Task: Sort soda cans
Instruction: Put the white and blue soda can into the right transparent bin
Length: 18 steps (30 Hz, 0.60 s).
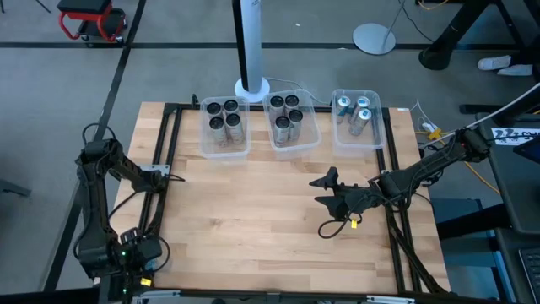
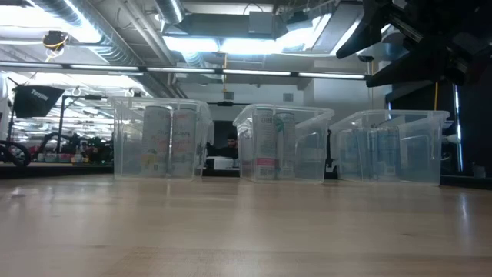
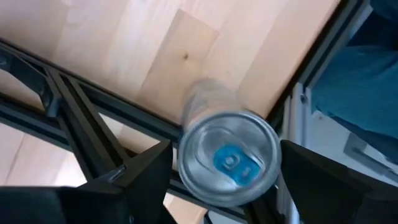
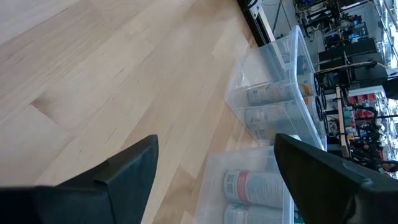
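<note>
Three clear bins stand in a row at the table's far edge. The left bin [image 1: 224,127] and the middle bin [image 1: 291,120] hold upright dark-topped soda cans. The right bin [image 1: 358,116] holds pale blue-topped ones. My left gripper [image 3: 224,165] hangs over the black rails at the table's left edge [image 1: 158,175], pointing down, part open around one silver soda can [image 3: 227,163] with a blue tab. My right gripper [image 1: 324,190] hovers over the table's right middle, open, with nothing between its fingers [image 4: 214,146]. My left gripper has the can's upper rim [image 3: 186,163] between its two fingers, one on each side. The fingers come from above, pointing down. The can stands upright below them over a black rail. I cannot tell whether its lower end is clear of the table.
Black frame rails [image 1: 164,143] run along the table's left edge, and more rails [image 1: 396,211] along its right edge. Bare wood [image 1: 253,211] lies between the arms and the bins. A white pole base [image 1: 251,86] stands behind the bins.
</note>
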Tool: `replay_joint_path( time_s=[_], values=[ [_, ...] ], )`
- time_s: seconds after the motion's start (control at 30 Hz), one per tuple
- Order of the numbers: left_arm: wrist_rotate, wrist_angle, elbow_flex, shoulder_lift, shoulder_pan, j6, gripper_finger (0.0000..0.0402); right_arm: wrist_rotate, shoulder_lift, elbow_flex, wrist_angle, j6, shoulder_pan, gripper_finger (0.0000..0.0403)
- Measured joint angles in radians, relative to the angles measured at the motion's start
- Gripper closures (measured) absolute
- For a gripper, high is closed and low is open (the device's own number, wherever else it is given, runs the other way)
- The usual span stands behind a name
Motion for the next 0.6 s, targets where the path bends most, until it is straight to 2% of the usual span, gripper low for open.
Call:
replay_joint_path(
  time_s=[0.43,0.6],
  values=[
    [-0.001,0.071,-0.092,0.000,0.000,0.015,0.0122,-0.001,0.000,0.000,0.000,0.002,0.000,0.0084],
    [-0.001,0.082,-0.105,-0.003,0.010,0.011,0.0158,-0.027,0.000,0.000,0.000,0.007,0.000,0.0084]
  ],
)
